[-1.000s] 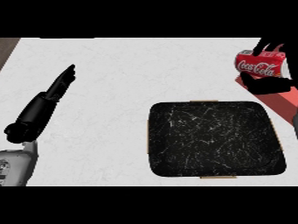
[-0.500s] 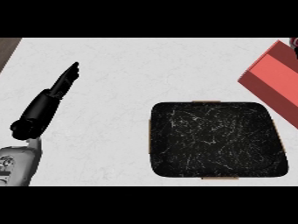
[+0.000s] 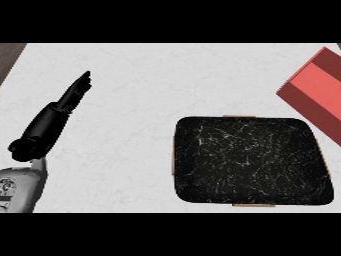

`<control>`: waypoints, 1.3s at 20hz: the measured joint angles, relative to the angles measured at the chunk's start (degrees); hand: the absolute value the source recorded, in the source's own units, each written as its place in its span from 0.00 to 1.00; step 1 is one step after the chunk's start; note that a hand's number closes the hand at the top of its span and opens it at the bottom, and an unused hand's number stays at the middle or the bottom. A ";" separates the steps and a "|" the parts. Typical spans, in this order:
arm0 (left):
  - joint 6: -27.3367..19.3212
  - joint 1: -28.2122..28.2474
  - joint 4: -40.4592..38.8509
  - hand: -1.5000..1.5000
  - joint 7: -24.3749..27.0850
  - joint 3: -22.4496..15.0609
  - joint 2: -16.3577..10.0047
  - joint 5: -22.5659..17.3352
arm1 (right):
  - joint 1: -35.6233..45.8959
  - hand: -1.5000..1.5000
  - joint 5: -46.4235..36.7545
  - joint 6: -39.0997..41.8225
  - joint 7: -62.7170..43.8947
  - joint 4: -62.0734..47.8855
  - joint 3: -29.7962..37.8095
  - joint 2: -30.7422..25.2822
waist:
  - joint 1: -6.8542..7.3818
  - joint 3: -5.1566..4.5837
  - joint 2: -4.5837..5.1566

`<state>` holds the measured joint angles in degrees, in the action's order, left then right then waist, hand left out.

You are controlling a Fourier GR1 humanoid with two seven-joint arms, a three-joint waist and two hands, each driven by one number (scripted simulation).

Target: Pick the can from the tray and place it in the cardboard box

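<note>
Main risk from here: counting the placement as done without proof. No can to be seen anywhere: not on the black marbled tray [image 3: 247,160], not on the white tabletop [image 3: 143,75], not on the visible part of the red box [image 3: 326,95] at the right edge. Possibly inside the box, possibly beyond the view's edge; impossible to tell from this angle. Box cut off by the frame, interior only partly in view, so no confirming of an upright, settled can. Second risk, judged smaller: a can lying tilted against a box wall or perched on the rim, liable to topple out on any knock to the box. Third: a sweep of the left forearm [image 3: 10,192] across the tabletop nudging the tray, though well apart from it at present.

Left hand [image 3: 61,107]: fully released, fingers straight and close together, pointing up and to the right at the view's left. Holding nothing; touching neither tray nor box; contact with the tabletop not possible to judge. Resting, by the look of it. Right hand: not in view, so nothing to say of its grip.

Tray bare of any can, tan rim showing at its top and bottom edges, near the box but not touching it.
</note>
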<state>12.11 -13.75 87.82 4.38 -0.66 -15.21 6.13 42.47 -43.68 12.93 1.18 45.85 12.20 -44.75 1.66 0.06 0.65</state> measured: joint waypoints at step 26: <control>0.30 -0.23 0.00 0.50 -0.48 0.59 0.65 0.59 | 11.12 0.00 22.46 10.00 22.17 -34.16 24.52 -6.26 | -0.14 0.22 0.19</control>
<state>12.41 -13.98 87.82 3.90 -0.07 -14.56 6.71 53.59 -21.22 22.93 23.36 11.69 36.72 -51.01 1.53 0.28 0.84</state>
